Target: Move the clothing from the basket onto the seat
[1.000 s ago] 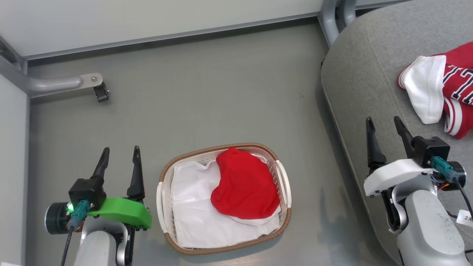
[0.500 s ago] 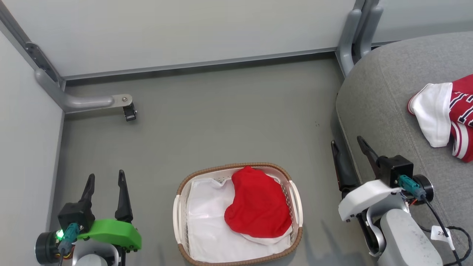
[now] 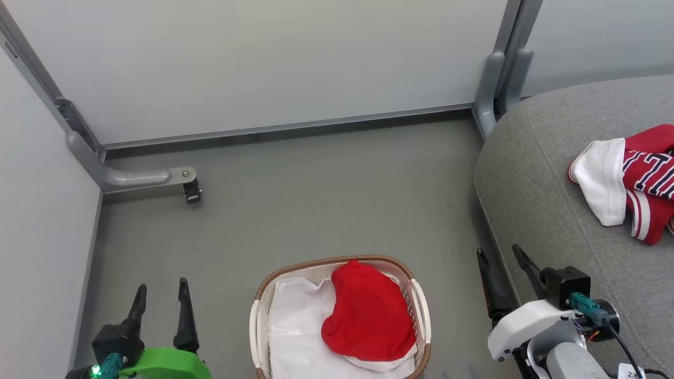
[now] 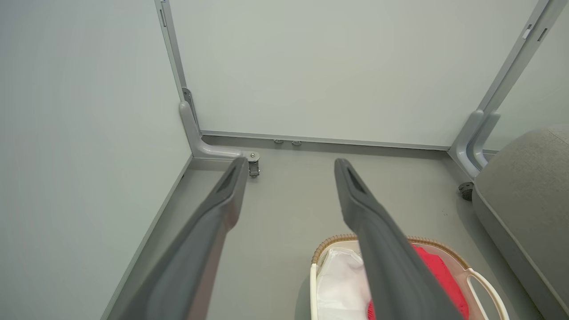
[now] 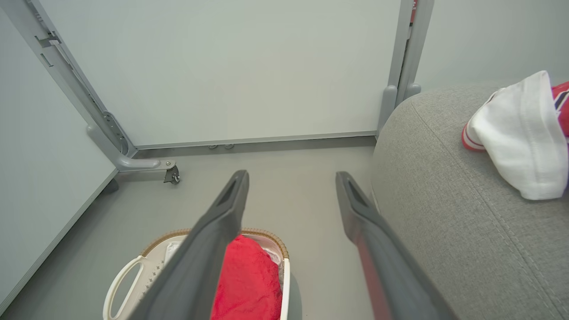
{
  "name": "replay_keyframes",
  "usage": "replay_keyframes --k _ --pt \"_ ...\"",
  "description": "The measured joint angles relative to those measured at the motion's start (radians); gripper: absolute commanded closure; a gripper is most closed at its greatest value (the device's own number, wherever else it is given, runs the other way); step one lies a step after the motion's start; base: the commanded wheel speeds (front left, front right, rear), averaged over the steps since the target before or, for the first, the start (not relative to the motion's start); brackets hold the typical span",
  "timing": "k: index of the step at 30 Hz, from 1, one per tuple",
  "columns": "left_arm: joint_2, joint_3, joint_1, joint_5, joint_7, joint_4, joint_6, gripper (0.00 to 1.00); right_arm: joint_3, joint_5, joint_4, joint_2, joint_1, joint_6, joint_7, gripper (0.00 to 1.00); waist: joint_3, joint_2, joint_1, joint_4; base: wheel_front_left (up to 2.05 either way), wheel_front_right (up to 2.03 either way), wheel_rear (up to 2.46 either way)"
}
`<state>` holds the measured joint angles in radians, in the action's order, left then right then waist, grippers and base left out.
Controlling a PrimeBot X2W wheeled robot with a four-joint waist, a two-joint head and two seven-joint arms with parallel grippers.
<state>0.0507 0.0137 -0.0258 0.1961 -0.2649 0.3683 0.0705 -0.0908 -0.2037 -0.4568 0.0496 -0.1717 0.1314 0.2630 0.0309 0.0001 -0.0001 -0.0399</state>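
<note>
One red garment [image 3: 368, 318], white sheet [image 3: 295, 337] in basket [image 3: 255, 331]

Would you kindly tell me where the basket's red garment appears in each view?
Head view: red garment bottom centre, right side of basket.
Left wrist view: red garment at bottom right.
Right wrist view: red garment bottom, left of centre.
Shared landmark: the wall frame's caster.

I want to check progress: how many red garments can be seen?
2. One red garment lies in the basket, on the white sheet; one jersey lies on the seat. Others may be hidden underneath.
</note>
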Motion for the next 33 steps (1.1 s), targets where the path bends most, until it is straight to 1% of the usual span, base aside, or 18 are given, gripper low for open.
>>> replay_keyframes --k 6,12,15,18,26,33 --pt "0.000 -0.018 0.019 0.006 0.000 -0.013 0.009 0.00 0.000 -0.006 0.003 0.000 0.013 0.000 0.000 0.00 -0.014 0.0000 0.0000 0.000 0.00 0.00 0.00" --pt "0.000 -0.028 0.019 0.009 0.000 -0.012 0.017 0.00 -0.005 -0.006 0.006 0.000 0.012 0.000 0.000 0.00 -0.006 0.0000 0.0000 -0.003 0.00 0.00 0.00" --pt "0.000 -0.040 0.017 0.030 0.000 -0.001 0.022 0.00 -0.013 -0.006 0.019 0.000 0.005 0.000 0.000 0.00 0.006 0.0000 0.0000 -0.006 0.00 0.00 0.00" --pt "-0.001 -0.050 0.003 0.050 0.000 0.017 0.029 0.00 -0.021 -0.005 0.043 0.000 -0.022 0.000 0.000 0.00 0.030 0.0000 0.0000 -0.012 0.00 0.00 0.00" --pt "-0.001 -0.073 -0.095 0.063 0.000 0.063 0.045 0.00 -0.037 0.003 0.093 0.000 -0.096 0.000 0.000 0.00 0.124 0.0000 0.0000 -0.042 0.00 0.00 0.00" --pt "-0.002 -0.128 -0.214 0.064 0.000 0.103 0.054 0.00 -0.039 0.007 0.150 0.000 -0.143 0.000 0.000 0.00 0.220 0.0000 0.0000 -0.078 0.00 0.00 0.00"
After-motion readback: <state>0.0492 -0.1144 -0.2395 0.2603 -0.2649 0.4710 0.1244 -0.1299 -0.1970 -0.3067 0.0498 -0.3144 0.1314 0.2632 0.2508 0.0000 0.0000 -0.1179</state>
